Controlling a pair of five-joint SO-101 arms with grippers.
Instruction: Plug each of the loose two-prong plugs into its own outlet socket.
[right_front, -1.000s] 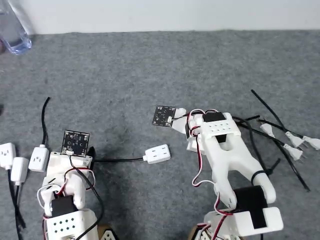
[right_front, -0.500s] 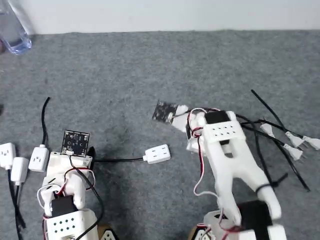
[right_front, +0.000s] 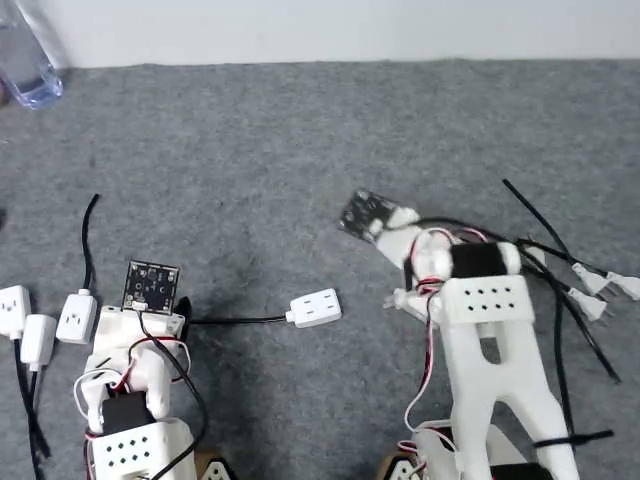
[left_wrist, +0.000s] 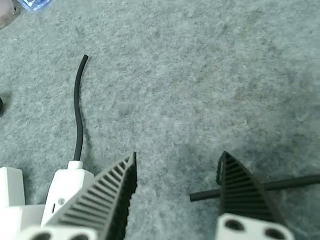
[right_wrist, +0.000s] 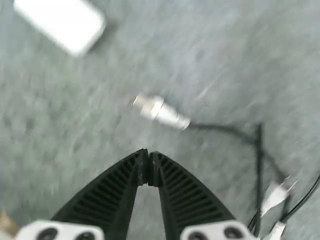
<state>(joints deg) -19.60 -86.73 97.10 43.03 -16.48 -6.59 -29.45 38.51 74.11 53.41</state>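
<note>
Grey carpet (right_front: 300, 130): L gripper (left_wrist: 177, 157) wide open, empty. R gripper (right_wrist: 148, 153) pinched together, empty, near a plug (right_wrist: 161, 111). 4 outlets (right_front: 315, 308): 1 centre, 3 by L arm. Min 3 plugs (right_front: 590, 280) R side.

The high camera looks down from behind the arms over the whole grey table (right_front: 300, 130). Both wrist cameras sit close to it, facing downward; the left shares the black cord (left_wrist: 76, 112), the right the white outlet socket (right_wrist: 60, 22).

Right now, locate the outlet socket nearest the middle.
High view: the outlet socket lies mid-table between the left arm and right arm, its black cord running left.
</note>
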